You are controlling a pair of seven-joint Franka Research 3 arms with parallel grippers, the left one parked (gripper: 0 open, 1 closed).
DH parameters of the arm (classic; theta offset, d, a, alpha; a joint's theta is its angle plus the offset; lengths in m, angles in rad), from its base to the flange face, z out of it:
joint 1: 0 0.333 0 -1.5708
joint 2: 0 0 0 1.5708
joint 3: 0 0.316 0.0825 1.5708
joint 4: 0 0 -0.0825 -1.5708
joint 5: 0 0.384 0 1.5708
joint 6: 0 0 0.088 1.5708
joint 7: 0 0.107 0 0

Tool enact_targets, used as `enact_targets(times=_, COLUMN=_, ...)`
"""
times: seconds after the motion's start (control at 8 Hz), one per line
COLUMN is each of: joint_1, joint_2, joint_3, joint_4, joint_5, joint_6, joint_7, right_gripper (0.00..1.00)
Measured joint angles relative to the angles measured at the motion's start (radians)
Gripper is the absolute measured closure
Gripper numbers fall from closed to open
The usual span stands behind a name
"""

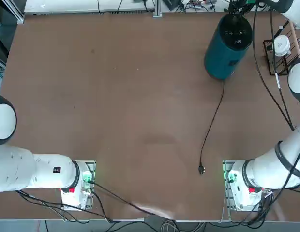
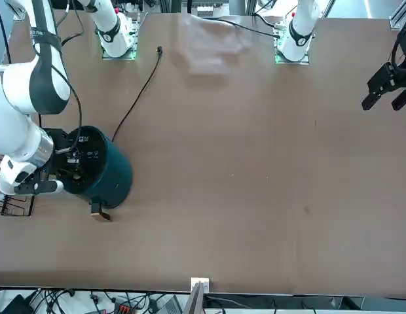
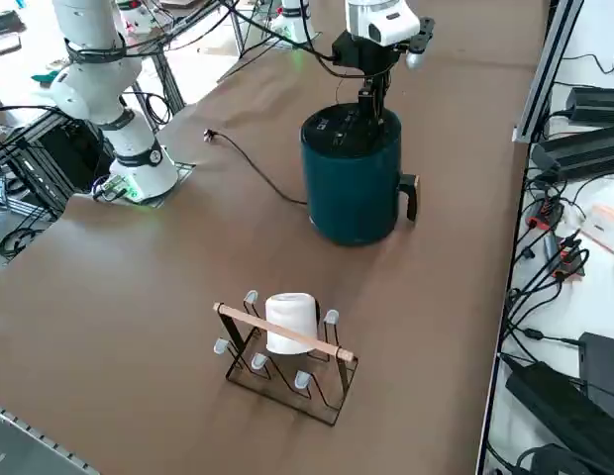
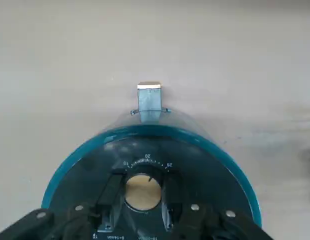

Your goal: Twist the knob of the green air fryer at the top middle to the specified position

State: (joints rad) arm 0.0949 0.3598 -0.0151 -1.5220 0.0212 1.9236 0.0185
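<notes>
The tall dark teal-green cylindrical air fryer (image 3: pixel 354 183) is seen standing upright on the brown table (image 1: pixel 116 106), its long axis vertical, directly beneath the right gripper (image 3: pixel 369 102). Its flat black round top (image 4: pixel 150 195) is turned upward, and a short black handle with a tan end (image 4: pixel 149 97) juts out sideways from the body on the side turned away from the robot's base.

The small round tan-orange knob (image 4: pixel 143 191) is set in that black top face, right between the gripper's two dark fingers (image 4: pixel 107 197). The fingers are seen apart, one on each side of the knob and close beside it; whether they press on it cannot be told.

An arc of small white scale markings curves round the knob on the handle side, where the numbers 15, 20 and 25 can be read. Further white display marks on the top face are too small to read.

A thin black power cord (image 1: pixel 213 123) trails from the fryer's base across the table toward the robot, ending in a loose plug (image 1: pixel 202 169).
</notes>
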Motion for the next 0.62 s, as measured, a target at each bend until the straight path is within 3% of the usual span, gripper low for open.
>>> enact_targets(times=0.25, joint_1=0.000, joint_2=0.000, joint_3=0.000, joint_4=0.000, joint_5=0.000, joint_6=-0.001, joint_7=-0.059, right_gripper=0.55)
enact_targets(times=0.62, joint_1=-0.002, joint_2=0.000, joint_3=0.000, joint_4=0.000, joint_5=0.003, joint_6=-0.002, joint_7=-0.292, right_gripper=0.55)
